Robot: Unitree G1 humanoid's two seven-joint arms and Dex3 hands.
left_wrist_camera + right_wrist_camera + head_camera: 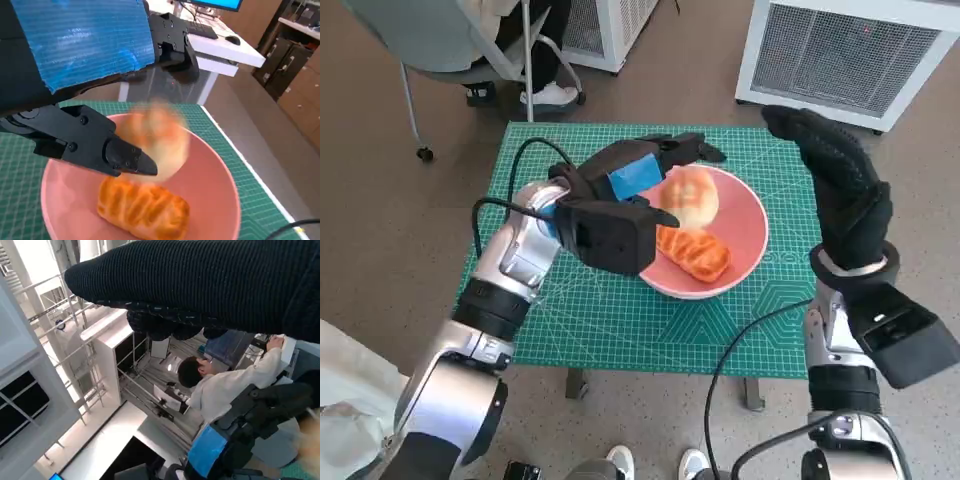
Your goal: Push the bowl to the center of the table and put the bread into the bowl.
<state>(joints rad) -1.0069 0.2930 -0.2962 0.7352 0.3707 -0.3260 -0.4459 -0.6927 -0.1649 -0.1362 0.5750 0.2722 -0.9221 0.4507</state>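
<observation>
1. The counter (620,330), covered by a green cutting mat, carries everything; a person's legs and a chair show beyond its far left corner.
2. The pink bowl (745,235) sits a little right of the counter's middle, nearer the far edge than the near one.
3. The left hand (640,170) reaches over the bowl's far left rim, its fingers (120,155) spread apart above the bread and grasping nothing.
4. The right hand (840,185) is raised above the counter's right edge, glove upright; whether its fingers are clenched I cannot tell.
5. The round bun (688,195) is dropping into the bowl's far half, blurred in the left wrist view.
6. The braided loaf (695,253) lies in the bowl's near half, its long axis running from the near right rim toward the left, just beside the bun.
</observation>
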